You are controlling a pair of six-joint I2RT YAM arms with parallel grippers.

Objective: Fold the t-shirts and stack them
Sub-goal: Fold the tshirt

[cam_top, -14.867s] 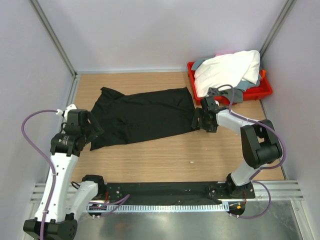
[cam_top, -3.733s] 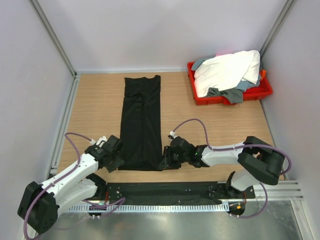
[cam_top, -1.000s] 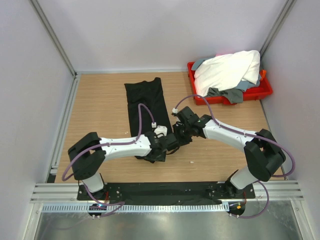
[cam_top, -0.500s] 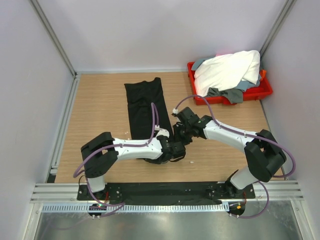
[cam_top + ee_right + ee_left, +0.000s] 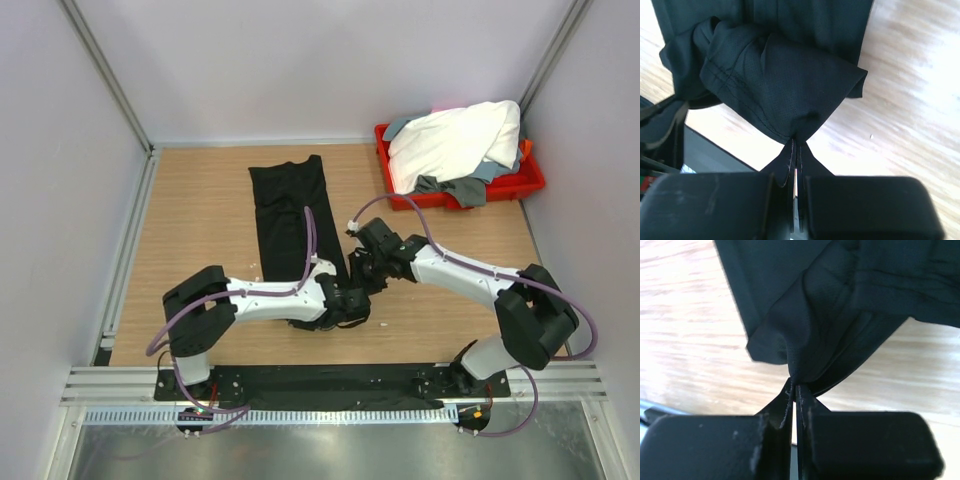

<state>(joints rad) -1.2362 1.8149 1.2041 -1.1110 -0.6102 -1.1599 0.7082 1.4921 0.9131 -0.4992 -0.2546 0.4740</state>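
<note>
The black t-shirt (image 5: 290,205) lies as a long narrow strip on the wooden table, its near end bunched up between the two arms. My left gripper (image 5: 352,303) is shut on a pinch of that black fabric (image 5: 825,330) at the near end. My right gripper (image 5: 362,268) is shut on a corner of the same shirt (image 5: 785,95), close beside the left one. The white t-shirt (image 5: 450,140) is heaped in the red tray, with a grey t-shirt (image 5: 455,187) showing under it.
The red tray (image 5: 528,182) stands at the back right corner against the wall. Bare wooden table (image 5: 195,230) lies to the left of the shirt and to the right of the arms. A black rail (image 5: 320,380) runs along the near edge.
My left gripper has closed on the near end of the black shirt over the last second. The right gripper has kept its hold and shifted slightly nearer.
</note>
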